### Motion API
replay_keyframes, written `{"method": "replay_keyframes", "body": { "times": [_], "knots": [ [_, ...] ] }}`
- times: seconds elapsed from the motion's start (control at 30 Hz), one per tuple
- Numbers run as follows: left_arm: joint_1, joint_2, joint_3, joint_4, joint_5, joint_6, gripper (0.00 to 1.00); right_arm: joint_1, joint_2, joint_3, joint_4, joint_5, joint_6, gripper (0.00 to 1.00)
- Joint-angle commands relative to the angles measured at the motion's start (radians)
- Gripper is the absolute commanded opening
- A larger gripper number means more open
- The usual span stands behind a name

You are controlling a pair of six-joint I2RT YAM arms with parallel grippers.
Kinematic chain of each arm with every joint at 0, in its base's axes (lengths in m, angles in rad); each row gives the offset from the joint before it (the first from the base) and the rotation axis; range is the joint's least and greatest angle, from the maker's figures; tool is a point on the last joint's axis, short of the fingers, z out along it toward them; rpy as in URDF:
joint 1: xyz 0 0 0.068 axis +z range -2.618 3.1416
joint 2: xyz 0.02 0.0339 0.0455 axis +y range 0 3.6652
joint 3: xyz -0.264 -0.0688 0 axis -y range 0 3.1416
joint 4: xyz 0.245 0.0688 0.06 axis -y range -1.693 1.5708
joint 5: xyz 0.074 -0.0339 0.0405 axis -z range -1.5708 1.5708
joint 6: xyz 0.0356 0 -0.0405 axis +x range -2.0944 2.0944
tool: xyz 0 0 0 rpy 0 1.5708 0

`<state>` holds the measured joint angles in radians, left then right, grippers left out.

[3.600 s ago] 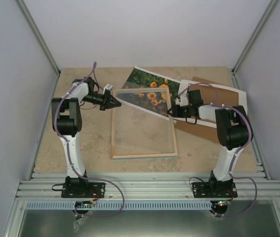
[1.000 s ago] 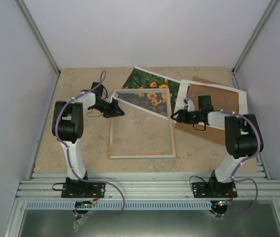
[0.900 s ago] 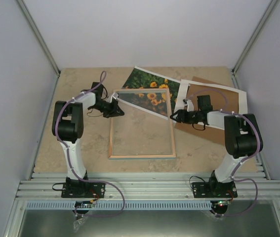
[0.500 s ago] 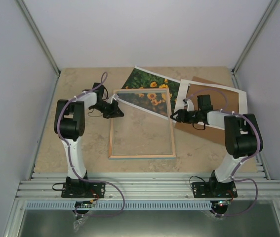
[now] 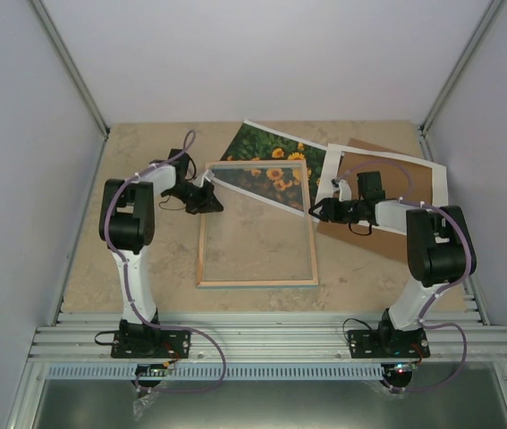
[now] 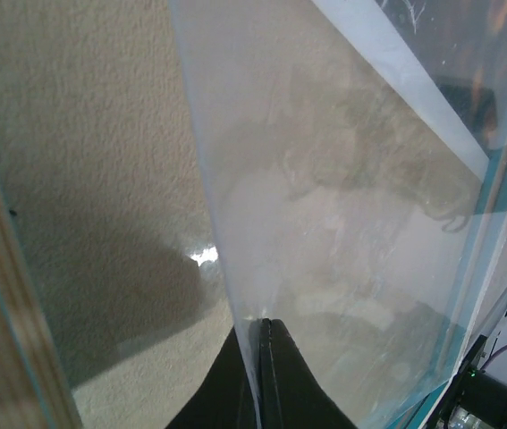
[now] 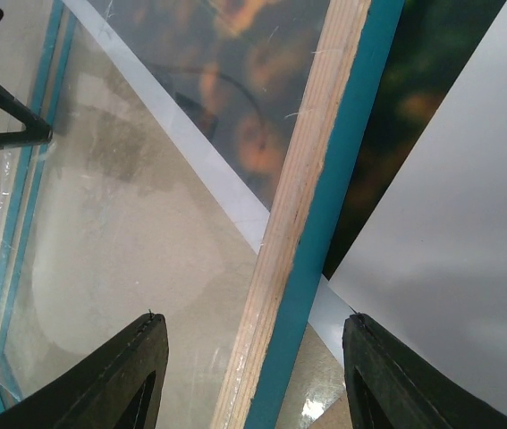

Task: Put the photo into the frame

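The frame [image 5: 257, 282] lies flat mid-table with its light wood back up. The photo [image 5: 262, 147] of orange flowers lies at the back, its near part under the frame's far end. My left gripper [image 5: 209, 198] is at the frame's far-left edge. In the left wrist view it [image 6: 260, 326] is shut on the edge of the clear pane [image 6: 342, 179], beside the wood rail [image 6: 3, 295]. My right gripper [image 5: 316, 210] is open at the frame's right edge. In the right wrist view its fingers straddle the wood-and-blue rail [image 7: 311, 179] without touching it.
A white cut-out mat [image 5: 418, 170] lies at the back right over a brown backing board [image 5: 347, 234], right of the frame. The mat also shows in the right wrist view [image 7: 468, 223]. Grey walls close in the table on three sides.
Since 3.6 s ago the left gripper dropped onto the frame's far-left edge, the right gripper moved to its right rail, and the frame slid slightly left. Almost nothing moved in the last second.
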<state>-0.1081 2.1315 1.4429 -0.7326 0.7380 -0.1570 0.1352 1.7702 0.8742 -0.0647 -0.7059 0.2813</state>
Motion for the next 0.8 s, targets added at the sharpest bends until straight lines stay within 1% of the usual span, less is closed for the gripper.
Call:
{"method": "replay_keyframes", "body": {
  "times": [0.0, 0.47, 0.77],
  "knots": [
    [0.005, 0.022, -0.003, -0.056, -0.106, 0.012, 0.0, 0.004, -0.023, 0.015, 0.0, 0.003, -0.012, 0.55],
    [0.005, 0.009, -0.005, -0.073, -0.152, 0.025, 0.0, 0.004, -0.029, 0.017, 0.0, 0.009, -0.012, 0.56],
    [0.005, -0.014, -0.008, -0.075, -0.22, 0.029, 0.0, 0.004, -0.032, 0.014, 0.002, 0.013, -0.011, 0.56]
  ]
}}
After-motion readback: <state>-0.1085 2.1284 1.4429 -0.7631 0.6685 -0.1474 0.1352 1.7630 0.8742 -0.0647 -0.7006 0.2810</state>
